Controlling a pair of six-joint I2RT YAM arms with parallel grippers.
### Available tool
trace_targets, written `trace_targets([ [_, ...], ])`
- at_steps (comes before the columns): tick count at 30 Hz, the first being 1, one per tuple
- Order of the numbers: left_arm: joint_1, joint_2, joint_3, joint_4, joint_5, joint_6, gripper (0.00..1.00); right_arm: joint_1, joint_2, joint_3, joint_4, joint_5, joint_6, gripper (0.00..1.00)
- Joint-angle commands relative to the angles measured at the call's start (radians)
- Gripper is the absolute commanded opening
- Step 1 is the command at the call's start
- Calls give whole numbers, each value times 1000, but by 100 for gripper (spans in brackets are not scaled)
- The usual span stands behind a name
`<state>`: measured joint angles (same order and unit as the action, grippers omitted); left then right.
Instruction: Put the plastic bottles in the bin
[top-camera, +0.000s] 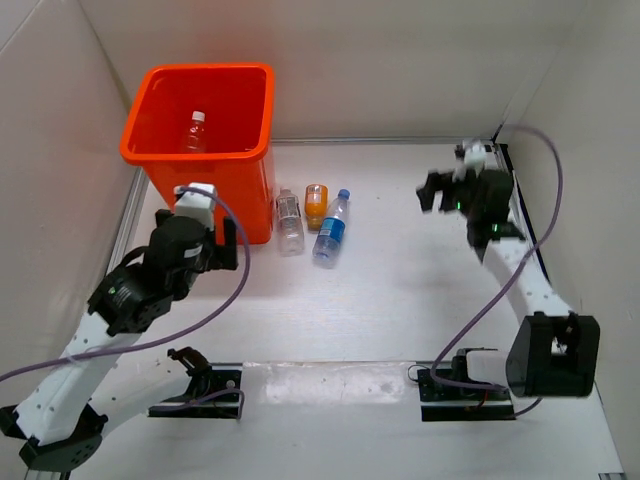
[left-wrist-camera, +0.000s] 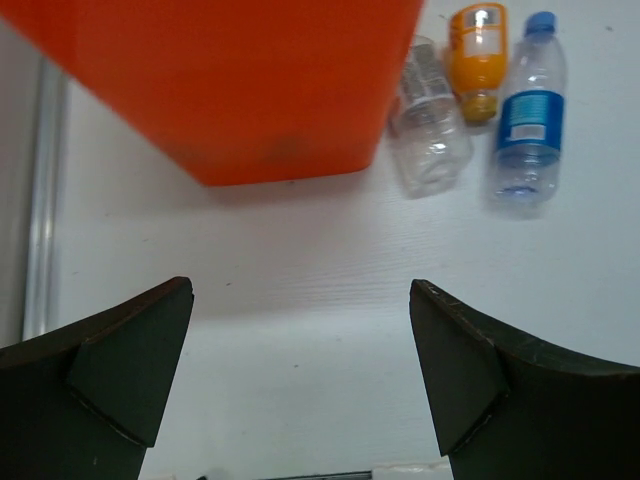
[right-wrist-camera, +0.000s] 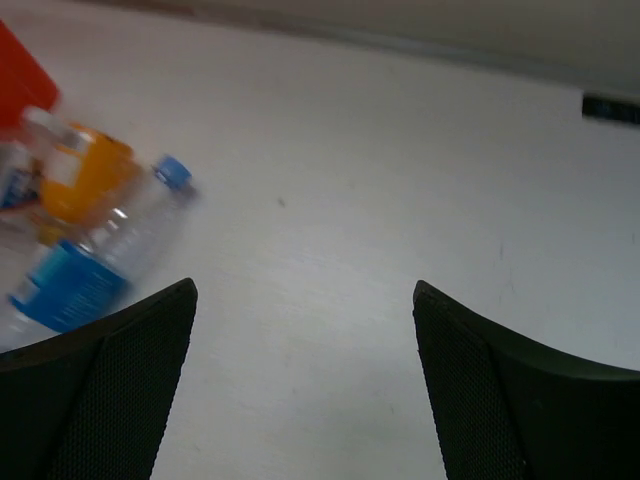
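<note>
The task looks about a quarter done. The bin (top-camera: 195, 157) stands in the upper left of the overhead view, and one small bottle (top-camera: 196, 132) with a white cap is already inside it, upright as far as can be told.

Three more lie on the worktop (top-camera: 400, 300) in a row just right of the bin, near the upper middle of the frame. They are a clear bottle (top-camera: 289, 222) closest to the bin's wall, an orange bottle (top-camera: 316, 205) in the middle and a blue-capped bottle (top-camera: 331, 229) on the right. They lie close side by side; whether they touch cannot be told.

The left tool (left-wrist-camera: 300, 288) has its jaws spread wide with nothing between them. It hangs high before the bin's near wall, and the three bottles show in the upper right of its wrist view. The right tool (right-wrist-camera: 304, 287) is likewise wide open and empty. It sits at the upper right of the overhead view, well apart from the row, and the bottles are blurred at the left edge of its own view.

If these four are all there is, three pick-ups and drops remain, and neither tool has hold of a bottle yet.
</note>
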<state>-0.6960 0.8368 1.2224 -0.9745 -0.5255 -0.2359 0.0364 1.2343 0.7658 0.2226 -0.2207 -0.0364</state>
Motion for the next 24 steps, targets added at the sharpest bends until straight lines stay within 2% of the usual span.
trace_targets([
  [1, -3, -102, 34, -125, -137, -20, 100, 46, 115, 381, -515, -117, 76, 90],
  [2, -3, -123, 10, -121, -169, -20, 100, 57, 154, 429, -613, -188, 129, 90],
  [3, -3, -190, -9, -115, -194, -25, 100, 63, 269, 543, -687, -221, 204, 90],
  [4, -2, -211, -23, -110, -203, -22, 100, 63, 316, 575, -712, -264, 234, 90],
  [5, 0, -250, -78, -102, -230, -23, 100, 63, 361, 634, -791, -367, 263, 90],
  [6, -2, -264, -93, -99, -240, -23, 100, 65, 499, 689, -808, -408, 324, 90],
  [9, -3, -314, -133, -122, -255, -37, 100, 83, 687, 846, -893, -598, 412, 90],
  [12, -7, -323, -127, -161, -294, -69, 100, 155, 777, 895, -937, -545, 371, 90],
  [24, -8, -363, -150, -156, -390, -91, 100, 290, 979, 995, -933, -539, 452, 90],
])
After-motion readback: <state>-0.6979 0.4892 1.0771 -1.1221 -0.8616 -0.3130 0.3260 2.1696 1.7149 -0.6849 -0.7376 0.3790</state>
